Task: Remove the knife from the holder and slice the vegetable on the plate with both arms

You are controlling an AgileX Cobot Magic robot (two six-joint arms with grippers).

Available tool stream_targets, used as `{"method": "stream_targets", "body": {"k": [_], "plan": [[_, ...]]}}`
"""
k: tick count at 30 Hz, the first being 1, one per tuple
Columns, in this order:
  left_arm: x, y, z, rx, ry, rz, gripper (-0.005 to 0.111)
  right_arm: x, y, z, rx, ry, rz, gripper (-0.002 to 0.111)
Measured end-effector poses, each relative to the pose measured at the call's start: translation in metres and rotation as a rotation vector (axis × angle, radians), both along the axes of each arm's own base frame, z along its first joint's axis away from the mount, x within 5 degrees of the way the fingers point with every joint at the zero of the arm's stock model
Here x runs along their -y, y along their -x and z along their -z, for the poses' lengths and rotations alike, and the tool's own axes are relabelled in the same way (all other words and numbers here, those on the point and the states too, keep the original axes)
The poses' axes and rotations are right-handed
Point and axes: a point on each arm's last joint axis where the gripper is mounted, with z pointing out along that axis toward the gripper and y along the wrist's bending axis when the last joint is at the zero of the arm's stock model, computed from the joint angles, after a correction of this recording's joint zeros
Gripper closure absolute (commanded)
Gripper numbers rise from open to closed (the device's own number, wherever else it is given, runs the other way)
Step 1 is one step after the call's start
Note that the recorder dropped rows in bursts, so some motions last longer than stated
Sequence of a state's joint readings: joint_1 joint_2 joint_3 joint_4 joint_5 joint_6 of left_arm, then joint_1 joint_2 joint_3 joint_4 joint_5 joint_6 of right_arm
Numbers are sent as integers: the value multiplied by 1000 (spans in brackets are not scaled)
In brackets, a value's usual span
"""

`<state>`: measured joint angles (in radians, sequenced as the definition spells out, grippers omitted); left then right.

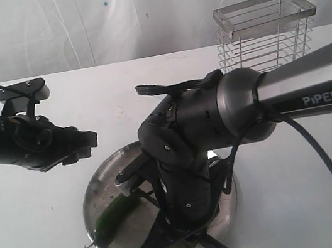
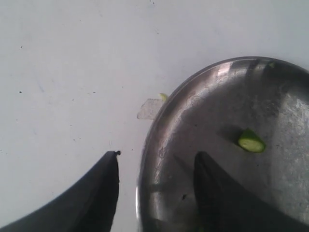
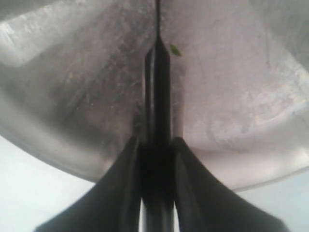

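White curtain (image 1: 41,24) behind, white tabletop (image 1: 40,247). Exterior view: wire holder (image 1: 265,31) stands empty at the back right, well apart from the steel plate (image 1: 98,196) up front. The vegetable (image 1: 114,215) lies on the plate's left half with its stem end toward the near rim. The right arm (image 1: 215,115) is bent down over the plate's middle and hides what it carries. The left gripper (image 1: 91,144) hangs just beyond the plate's left rim, clear of the pod. Left wrist view: jaws wide apart and empty, one finger over the tabletop and one over the plate. A cut green piece (image 2: 251,141) lies loose on the steel. Right wrist view: right gripper (image 3: 156,142) is clamped on the black handle of the knife (image 3: 158,72), blade edge-on and pointing out over the plate. A green fleck (image 3: 175,50) sits beside the blade. Handling guess: the pod is light, soft and waxy, so it will roll or skid on polished steel. Pin it gently near the stem end, off the cut line. The knife is stiff but slim and may twist in the grip under load.
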<state>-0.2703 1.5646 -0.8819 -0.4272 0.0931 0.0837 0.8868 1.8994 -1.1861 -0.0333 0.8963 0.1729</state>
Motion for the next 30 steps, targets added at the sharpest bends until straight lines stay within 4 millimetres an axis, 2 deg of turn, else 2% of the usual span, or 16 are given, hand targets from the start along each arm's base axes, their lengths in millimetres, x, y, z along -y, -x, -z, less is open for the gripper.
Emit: {"method": "stream_targets", "body": {"k": [5,15,30], "plan": [[0,0,0,-1,-4,6,54,0,0,-1,3,-3,0,108],[0,0,0,1,-12,19,54,1,1,-25,61,-75,-1,108],[0,1,0,-3,-12,21,54,-2,2,-14,16,-71,2,108]]}}
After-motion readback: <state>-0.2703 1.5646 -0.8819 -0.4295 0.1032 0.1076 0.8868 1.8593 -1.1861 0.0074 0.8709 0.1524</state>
